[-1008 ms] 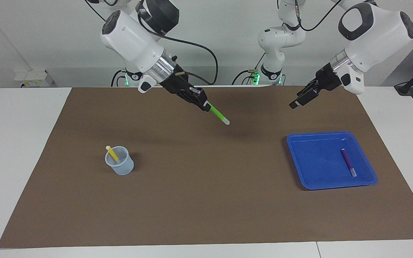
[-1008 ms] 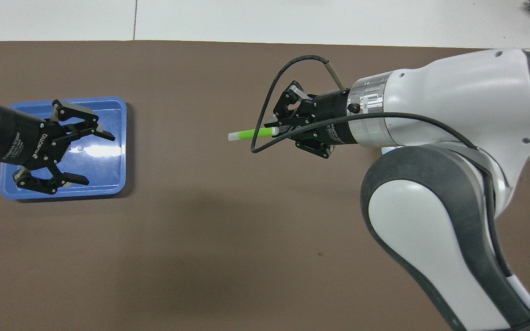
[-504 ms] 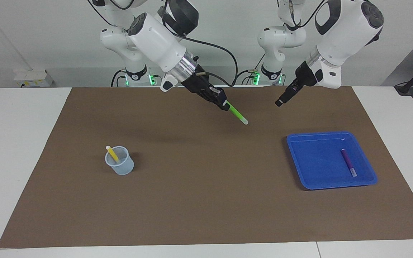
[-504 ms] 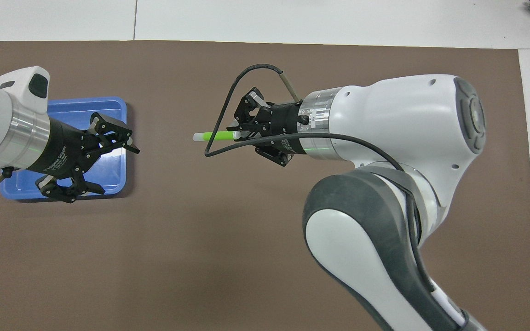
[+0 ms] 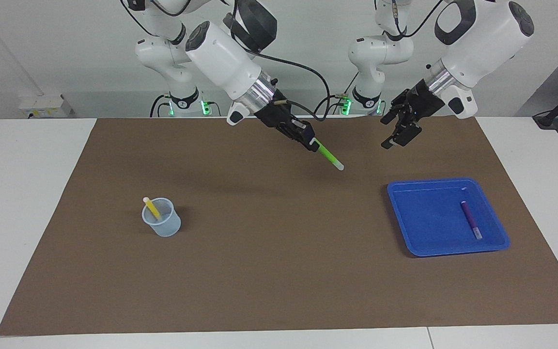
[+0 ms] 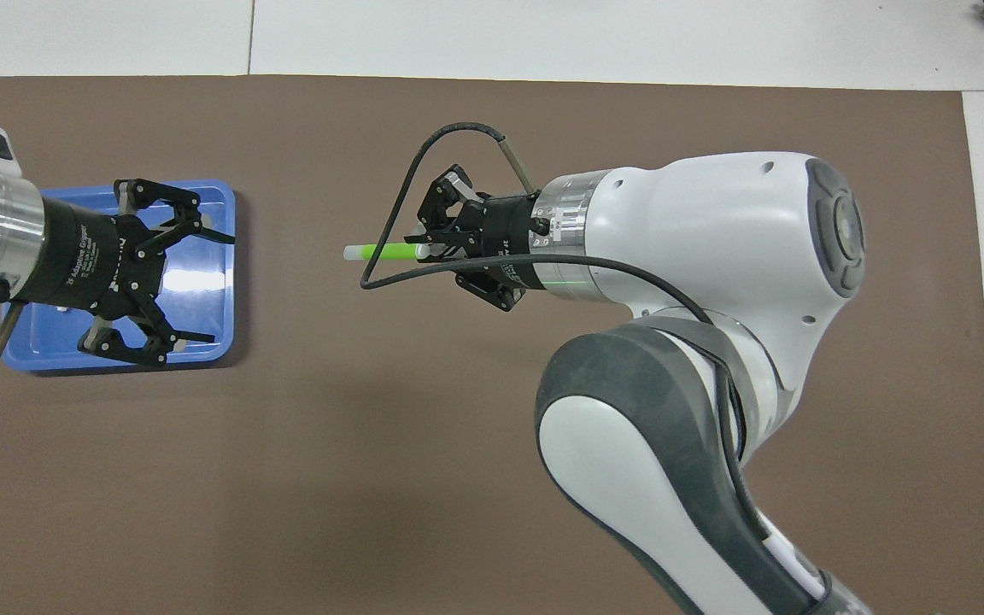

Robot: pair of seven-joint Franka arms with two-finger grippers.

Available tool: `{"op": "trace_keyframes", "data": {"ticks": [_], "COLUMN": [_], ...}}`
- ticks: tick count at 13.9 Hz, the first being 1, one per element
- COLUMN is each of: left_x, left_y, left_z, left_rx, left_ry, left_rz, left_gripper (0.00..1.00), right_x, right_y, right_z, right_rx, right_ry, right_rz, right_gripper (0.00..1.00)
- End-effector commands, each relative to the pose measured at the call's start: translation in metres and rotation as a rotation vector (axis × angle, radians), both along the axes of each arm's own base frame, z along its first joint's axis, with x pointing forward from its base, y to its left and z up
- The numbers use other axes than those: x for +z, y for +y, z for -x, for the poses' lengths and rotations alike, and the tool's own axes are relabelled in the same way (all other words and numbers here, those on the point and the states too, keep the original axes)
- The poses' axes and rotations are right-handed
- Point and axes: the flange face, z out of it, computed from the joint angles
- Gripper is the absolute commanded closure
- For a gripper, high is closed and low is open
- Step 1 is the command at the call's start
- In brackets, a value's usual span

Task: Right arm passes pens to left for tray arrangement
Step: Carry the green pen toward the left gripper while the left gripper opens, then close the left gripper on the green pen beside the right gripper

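Brown mat [image 5: 259,271] covers the white table [image 5: 22,203] before a pale wall. Right gripper [image 5: 314,144] pinches the green pen [image 5: 330,158] over the mat; left gripper [image 5: 395,135] hangs spread. Purple pen [image 5: 470,219] lies in the tray [image 5: 424,223], half hidden overhead; yellow pen [image 5: 151,207] stands in the cup [image 5: 162,225].

The right gripper [image 5: 314,144] is up over the middle of the brown mat [image 5: 279,271] on the tabletop, its jaws closed on the green pen [image 5: 328,157]. The left gripper [image 5: 397,136] hangs in the air near the pen's white tip, apart from it. The purple pen [image 5: 471,220] lies in the blue tray [image 5: 419,232], and the yellow pen [image 5: 151,207] stands tilted in the small cup [image 5: 162,225].
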Motion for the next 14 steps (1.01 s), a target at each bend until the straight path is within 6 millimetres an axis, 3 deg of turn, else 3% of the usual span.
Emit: {"op": "trace_keyframes", "data": {"ticks": [1,3,6,14], "left_x": [-0.01,-0.028,-0.037,-0.046], "left_y": [0.003,0.004,-0.005,-0.087], "left_z": [0.008,0.006,0.003,0.016], "left_rx": [0.171,0.216,0.235,0.176], "left_ry": [0.05,0.063,0.074,-0.03], "left_rz": [0.089,0.128,0.181,0.192], "left_gripper": [0.02,0.03,0.03,0.02], "right_x": [-0.001,-0.003,-0.008,-0.008], "right_y": [0.001,0.0,0.0,0.001], "right_z": [0.0,0.0,0.001,0.001], "right_rx": [-0.016,-0.012,0.0,-0.006], "right_ry": [0.006,0.009,0.016,0.01], "right_rz": [-0.023,-0.018,-0.005,-0.008], "right_gripper": [0.94,0.94,0.94,0.94]}}
